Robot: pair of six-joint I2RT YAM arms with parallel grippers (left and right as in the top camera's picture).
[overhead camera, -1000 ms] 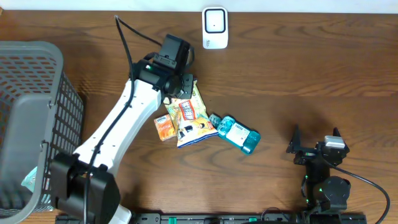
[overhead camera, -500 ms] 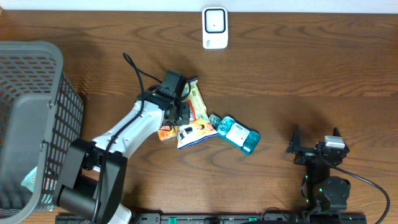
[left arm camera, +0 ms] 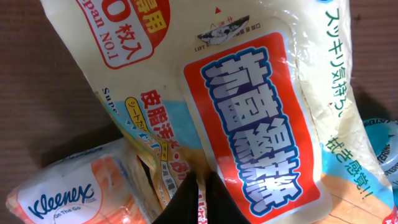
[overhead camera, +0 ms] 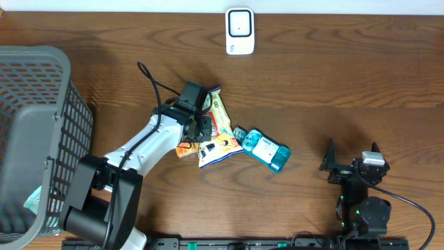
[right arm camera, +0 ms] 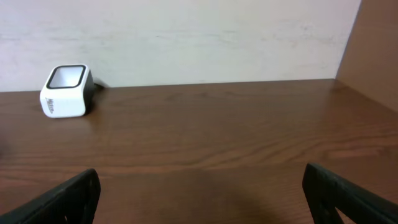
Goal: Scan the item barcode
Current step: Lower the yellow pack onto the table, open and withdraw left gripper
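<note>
Wipes pack (overhead camera: 222,144): mid-counter (overhead camera: 333,76), touching tissue packet (overhead camera: 182,147) and blue pack (overhead camera: 269,151). Left gripper (overhead camera: 202,130): jaws shut, empty, touching the wipes pack's top. Right gripper (overhead camera: 352,155): jaws apart, empty. Scanner (overhead camera: 240,31): far edge.

Overhead looks down; left wrist hugs the packet (left arm camera: 249,124); right wrist faces the scanner (right arm camera: 65,91).

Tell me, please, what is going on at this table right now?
The left arm's fingers are shut and empty, on top of the yellow packet, which sits in a small pile with a Kleenex pack and a teal item. The white scanner stands at the far edge of the table, so nothing is scanned yet. The right arm's fingers are open and empty, parked near the front.
</note>
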